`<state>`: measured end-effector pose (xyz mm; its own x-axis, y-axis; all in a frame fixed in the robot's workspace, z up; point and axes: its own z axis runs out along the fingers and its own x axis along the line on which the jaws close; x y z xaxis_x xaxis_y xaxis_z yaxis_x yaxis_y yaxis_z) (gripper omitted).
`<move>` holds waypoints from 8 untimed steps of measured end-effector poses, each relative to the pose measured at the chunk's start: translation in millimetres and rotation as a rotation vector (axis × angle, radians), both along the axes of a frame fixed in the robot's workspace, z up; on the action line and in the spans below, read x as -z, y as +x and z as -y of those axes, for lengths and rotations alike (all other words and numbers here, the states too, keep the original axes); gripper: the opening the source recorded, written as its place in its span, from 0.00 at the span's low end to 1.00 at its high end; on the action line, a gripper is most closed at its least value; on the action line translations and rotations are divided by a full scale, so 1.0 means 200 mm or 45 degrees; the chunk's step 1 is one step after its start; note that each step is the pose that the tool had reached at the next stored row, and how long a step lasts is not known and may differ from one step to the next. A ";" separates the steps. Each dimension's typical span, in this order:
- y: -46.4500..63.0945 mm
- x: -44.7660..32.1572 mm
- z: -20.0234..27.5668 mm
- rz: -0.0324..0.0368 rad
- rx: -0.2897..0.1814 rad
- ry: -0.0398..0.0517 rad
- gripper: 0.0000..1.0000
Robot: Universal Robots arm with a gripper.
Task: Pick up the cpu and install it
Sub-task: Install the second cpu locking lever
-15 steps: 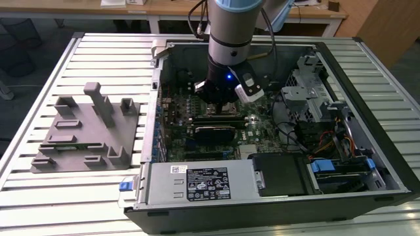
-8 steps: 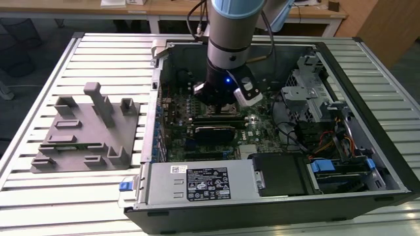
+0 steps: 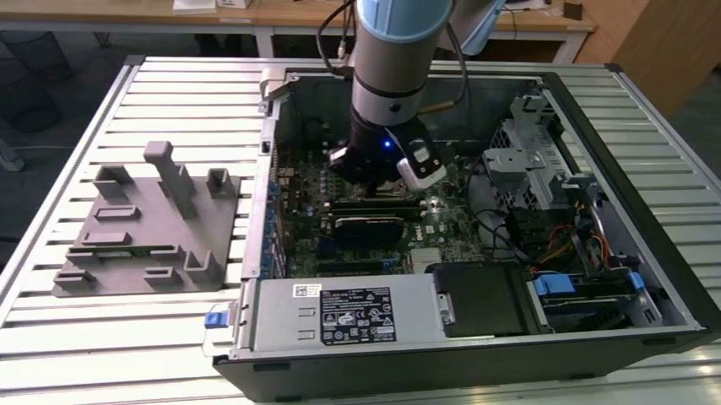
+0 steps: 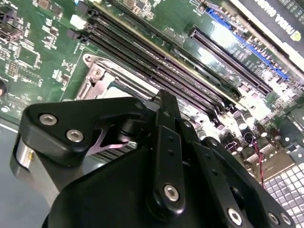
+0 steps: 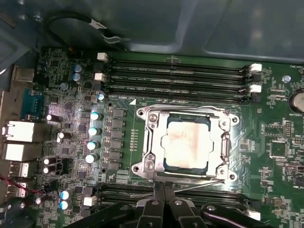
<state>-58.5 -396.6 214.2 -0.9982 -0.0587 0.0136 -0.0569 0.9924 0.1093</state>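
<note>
The cpu, a small square chip with a smeared silvery top, lies flat in the black socket under its metal frame on the green motherboard in the first wrist view. My gripper hovers just beside the socket's edge, apart from the chip, fingers pressed together with nothing between them. In the exterior view the gripper hangs low inside the open computer case, over the board's middle. A corner of the socket frame shows past the gripper's black linkage in the second wrist view.
Memory slots run along both sides of the socket. A grey plastic fixture sits on the slatted table at the exterior view's left. Power supply, a black expansion card and a drive cage crowd the case.
</note>
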 end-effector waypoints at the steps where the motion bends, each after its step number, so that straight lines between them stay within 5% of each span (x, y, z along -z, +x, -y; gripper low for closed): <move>1: 0.00 0.005 0.002 0.0001 0.000 0.002 0.11; 8: -0.02 0.051 0.004 0.0000 0.000 0.010 0.11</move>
